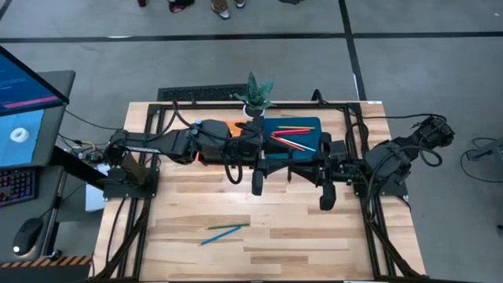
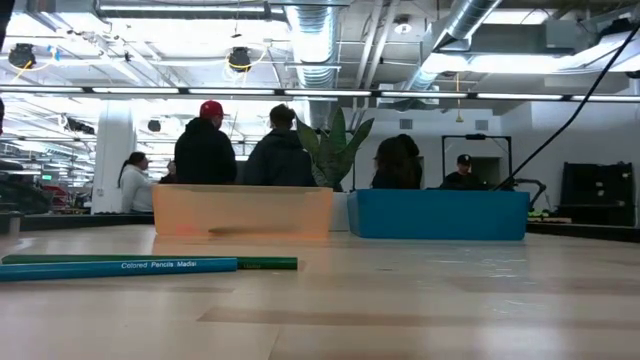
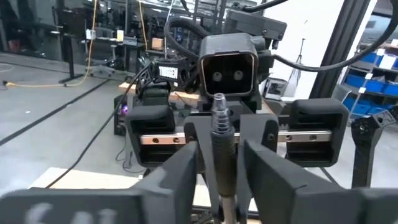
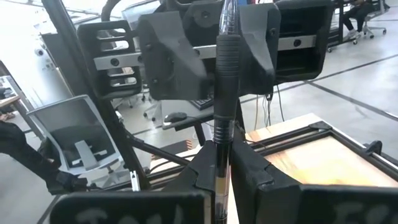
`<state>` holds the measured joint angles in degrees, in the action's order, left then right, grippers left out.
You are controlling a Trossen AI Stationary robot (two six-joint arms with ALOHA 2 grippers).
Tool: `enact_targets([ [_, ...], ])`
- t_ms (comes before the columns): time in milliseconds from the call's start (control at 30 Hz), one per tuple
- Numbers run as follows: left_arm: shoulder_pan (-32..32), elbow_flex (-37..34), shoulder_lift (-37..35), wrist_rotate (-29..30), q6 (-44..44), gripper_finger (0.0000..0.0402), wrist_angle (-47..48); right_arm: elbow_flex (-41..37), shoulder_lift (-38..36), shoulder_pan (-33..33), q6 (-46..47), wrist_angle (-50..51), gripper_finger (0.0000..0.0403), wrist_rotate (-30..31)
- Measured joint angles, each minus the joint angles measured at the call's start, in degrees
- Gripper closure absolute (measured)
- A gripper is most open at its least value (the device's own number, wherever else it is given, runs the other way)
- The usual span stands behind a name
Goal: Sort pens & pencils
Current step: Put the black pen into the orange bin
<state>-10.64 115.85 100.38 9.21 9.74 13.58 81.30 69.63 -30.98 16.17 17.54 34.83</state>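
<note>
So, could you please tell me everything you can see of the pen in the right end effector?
The clear plastic pen with a black ribbed rubber grip and grey metal tip is off the table, clamped at its clear barrel by the right end effector. Its tip points upward.

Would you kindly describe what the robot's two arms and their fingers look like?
Both arms are matt black, built of chunky jointed segments with black cables looping alongside. The left gripper and right gripper each carry two broad, blocky dark fingers sliding on a copper-coloured rail. A boxy black camera housing sits above that rail.
</note>
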Motion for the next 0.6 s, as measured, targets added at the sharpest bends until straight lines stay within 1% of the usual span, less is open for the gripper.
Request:
enact_targets([
  [167,0.16,0.00,0.00,-2.54,0.02,0.0347,-0.13,0.01,0.00,0.01,-0.69,-0.02,0.0359,-0.26],
  [267,0.14,0.00,0.00,-2.78,0.55,0.0377,-0.10,0.02,0.00,0.00,-1.43,0.00,0.0359,-0.29],
  [433,0.14,0.00,0.02,-2.80,0.56,0.0378,-0.72,0.07,-0.01,0.00,-1.49,-0.07,0.0353,-0.26],
  [500,0.14,0.00,-0.21,-2.75,-0.09,0.0378,-0.57,0.07,-0.02,0.00,-2.49,-0.22,0.0338,-0.29],
  [600,0.11,-0.02,-1.84,-1.20,-2.04,0.0377,1.36,0.95,-0.24,-0.32,-3.05,0.26,0.0301,-0.27],
])
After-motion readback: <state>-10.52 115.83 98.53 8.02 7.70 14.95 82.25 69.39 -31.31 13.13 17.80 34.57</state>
